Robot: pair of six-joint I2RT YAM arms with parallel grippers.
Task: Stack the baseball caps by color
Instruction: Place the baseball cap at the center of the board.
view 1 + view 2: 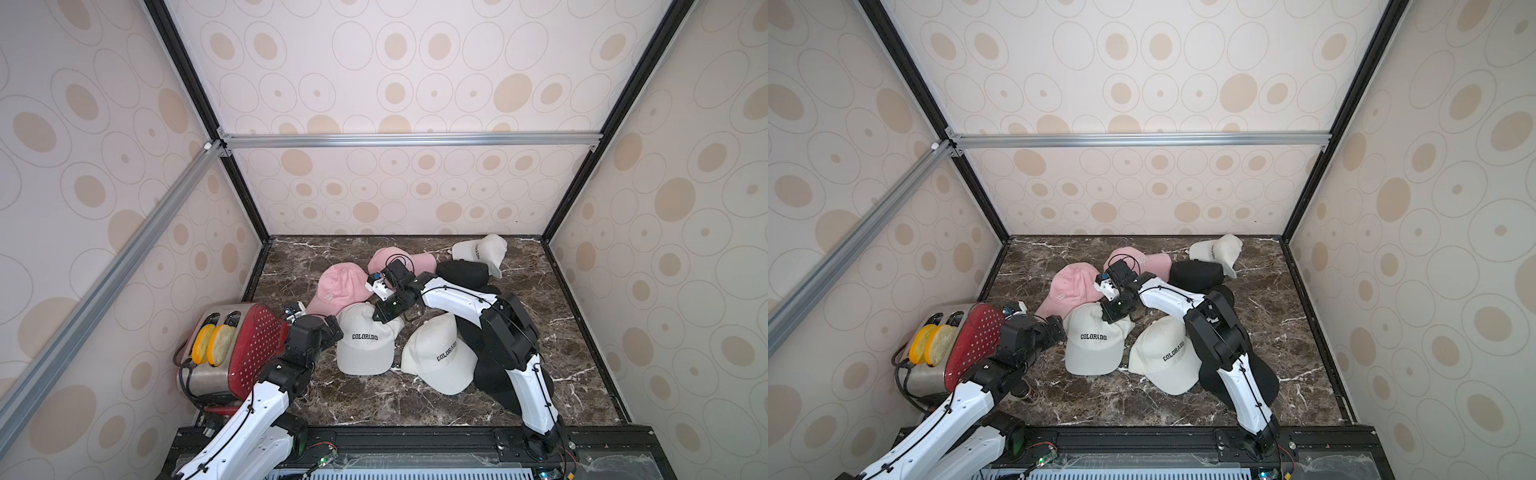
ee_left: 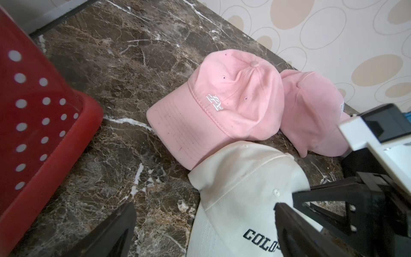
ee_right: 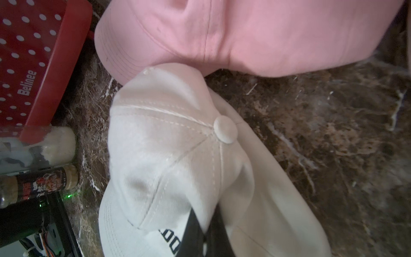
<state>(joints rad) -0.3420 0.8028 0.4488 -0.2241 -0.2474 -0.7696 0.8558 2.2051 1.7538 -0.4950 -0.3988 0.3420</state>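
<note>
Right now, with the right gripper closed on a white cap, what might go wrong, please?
The right gripper pinches only a fold of the white cap, so it may slip on lifting. That cap overlaps the brim of the pink cap and could drag it. The open left gripper sits close by, so the arms might collide.

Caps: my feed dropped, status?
Left gripper open, beside white COLORADO cap. Right gripper shut on its rear. Pink cap's brim lies under it.

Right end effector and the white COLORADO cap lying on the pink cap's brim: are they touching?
Touching. The right wrist view shows the right end effector shut on the white COLORADO cap, with the crown fabric pinched between its black jaws.
</note>
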